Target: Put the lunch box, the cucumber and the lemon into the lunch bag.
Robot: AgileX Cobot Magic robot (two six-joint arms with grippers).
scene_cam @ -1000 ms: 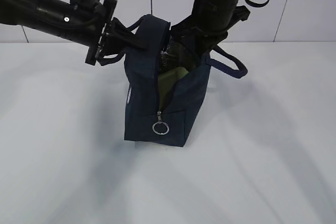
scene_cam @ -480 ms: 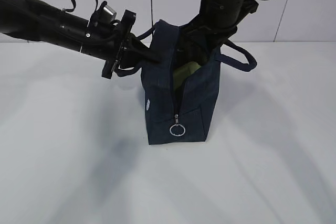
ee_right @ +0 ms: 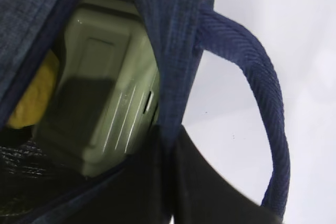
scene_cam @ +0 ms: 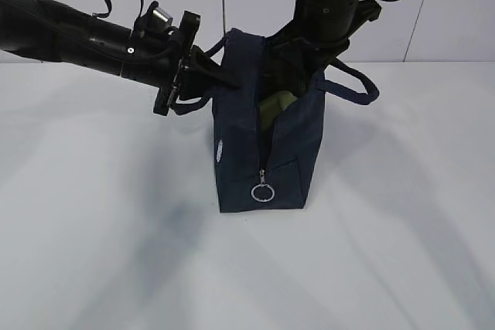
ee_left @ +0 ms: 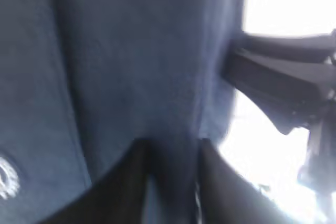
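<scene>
The navy lunch bag stands upright on the white table with its top unzipped. Inside it lies the lunch box, and its sage-green lid shows in the left half of the right wrist view. Beside the box, deep in the bag, is the yellow lemon. The cucumber is hidden. My left gripper is shut on the bag's left top edge, with navy fabric running between its fingers. My right gripper pinches the right top wall just beside a loop handle.
A metal ring pull hangs low on the bag's near end. The second handle sticks out to the right. Both arms crowd the space above the bag. Bare white table surrounds it, with a tiled wall behind.
Over the last second both arms carried the bag a short way to the right across the table. Since half a second ago it has stayed put.
</scene>
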